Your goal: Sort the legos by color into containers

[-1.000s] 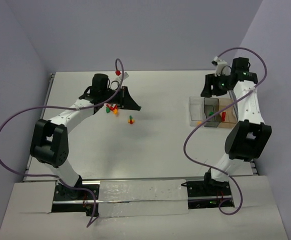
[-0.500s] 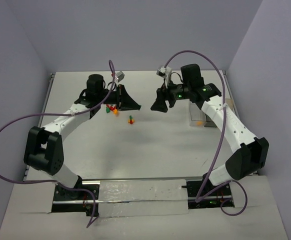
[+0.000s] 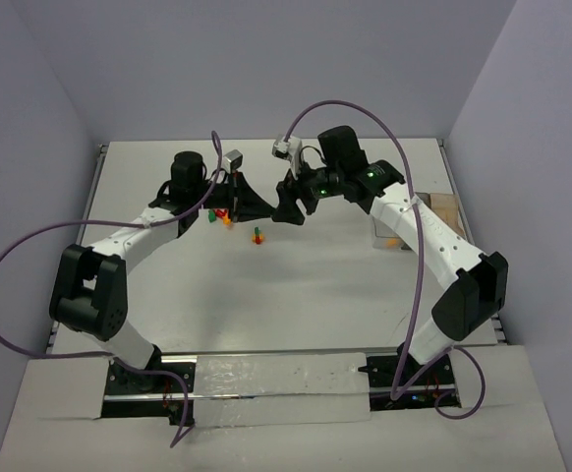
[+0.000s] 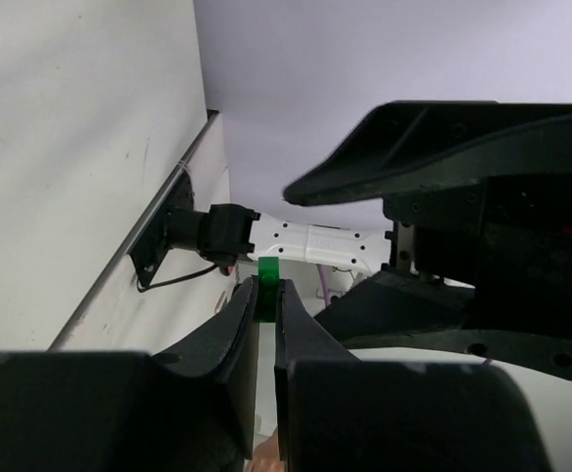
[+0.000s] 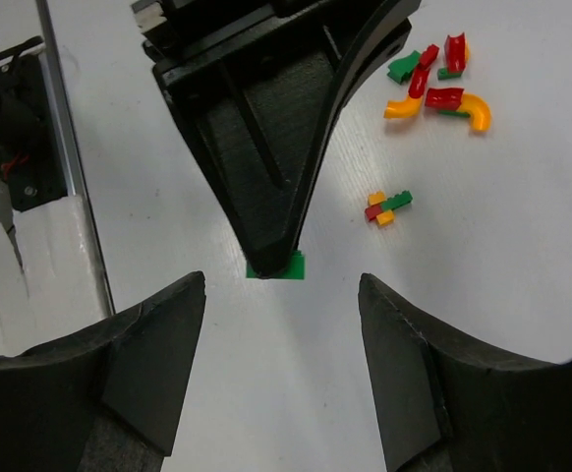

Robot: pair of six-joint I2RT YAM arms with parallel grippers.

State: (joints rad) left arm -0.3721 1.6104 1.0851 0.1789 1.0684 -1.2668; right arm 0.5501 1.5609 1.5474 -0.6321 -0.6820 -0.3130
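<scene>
Green plastic lego brick point(image 4: 268, 269), unseen from the top view, is pinched at left gripper's point(image 5: 272, 252) fingertips; right gripper's point(image 5: 283, 287) fingers are spread wide, facing it.

Right gripper point(image 5: 281, 295) fingers spread wide at frame bottom. Left gripper point(image 5: 271, 251) comes down from the top, fingers pinched on a green lego point(image 5: 276, 266); it's held well above the white bench point(image 5: 522, 275). Upper right: loose pile point(image 5: 433, 84) of red, green and orange legos, small mixed clump point(image 5: 388, 206) below it
</scene>
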